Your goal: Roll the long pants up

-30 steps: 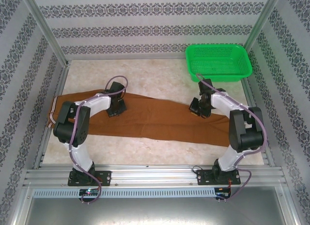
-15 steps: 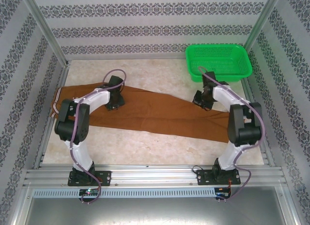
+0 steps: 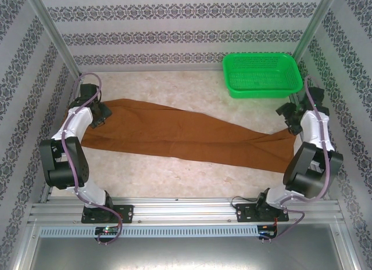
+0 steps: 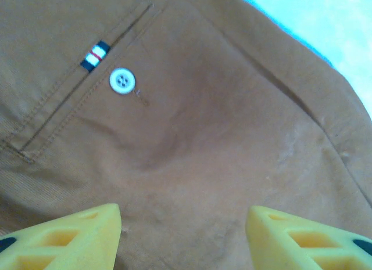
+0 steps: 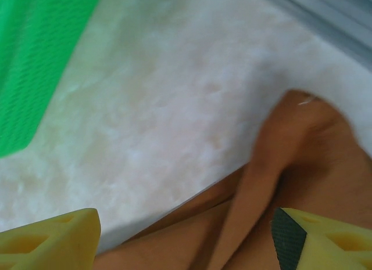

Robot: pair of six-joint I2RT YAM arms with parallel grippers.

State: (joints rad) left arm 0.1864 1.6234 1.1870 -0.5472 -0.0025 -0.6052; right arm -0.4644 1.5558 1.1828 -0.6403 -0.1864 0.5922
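Green basket (image 3: 263, 74) at far-right corner of pale table (image 3: 174, 91)

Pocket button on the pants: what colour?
The button is white; left wrist view shows it best.

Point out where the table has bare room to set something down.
Bare table lies between the pants and the back wall, left of the basket; another strip runs between the pants and the near rail. Crowded: both pant ends, where the left gripper and right gripper hover.

The long pants (image 4: 203, 136) are matt woven cloth, their button (image 4: 122, 81) glossy plastic, the basket (image 3: 264, 91) green mesh plastic, the table (image 3: 192, 90) smooth, perhaps stone.
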